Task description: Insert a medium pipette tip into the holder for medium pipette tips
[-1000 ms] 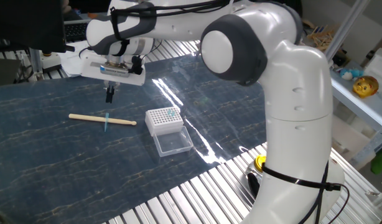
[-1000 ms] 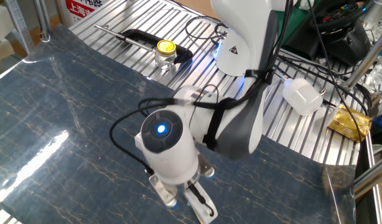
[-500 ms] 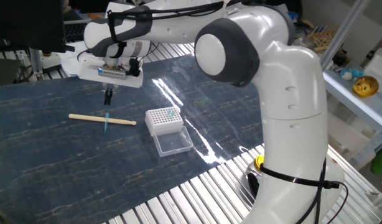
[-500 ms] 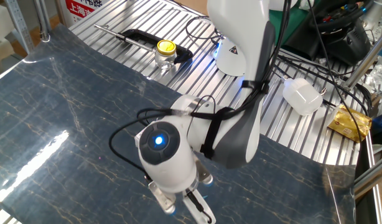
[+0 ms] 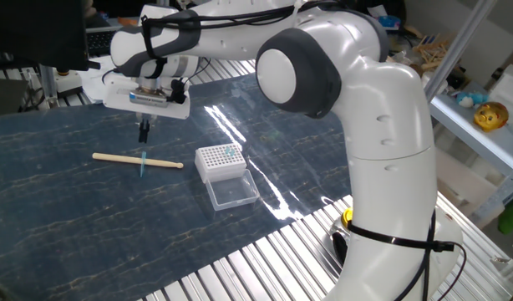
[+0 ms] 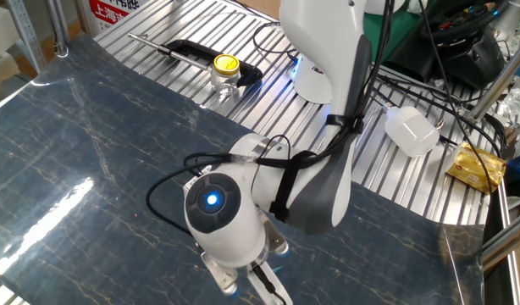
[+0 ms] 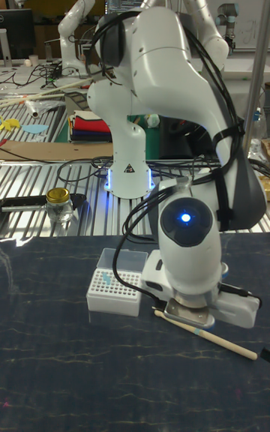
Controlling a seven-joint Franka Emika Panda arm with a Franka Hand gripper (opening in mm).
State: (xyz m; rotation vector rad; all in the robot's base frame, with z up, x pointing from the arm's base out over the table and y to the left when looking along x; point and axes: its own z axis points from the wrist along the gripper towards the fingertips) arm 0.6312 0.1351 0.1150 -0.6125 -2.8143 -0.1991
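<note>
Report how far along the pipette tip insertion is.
Done: nothing yet. The holder sits with its lid open, and the medium pipette tip still lies across the wooden stick on the table. In hand: the gripper hangs above the tip, carrying nothing. Left: descend, grasp the tip, carry it over and insert it.

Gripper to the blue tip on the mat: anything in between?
Nothing: in one fixed view only bare mat separates the gripper from the medium pipette tip, which lies across the wooden stick.

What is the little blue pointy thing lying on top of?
The medium pipette tip lies across the wooden stick on the blue mat. Where exactly they touch is too small to see.
</note>
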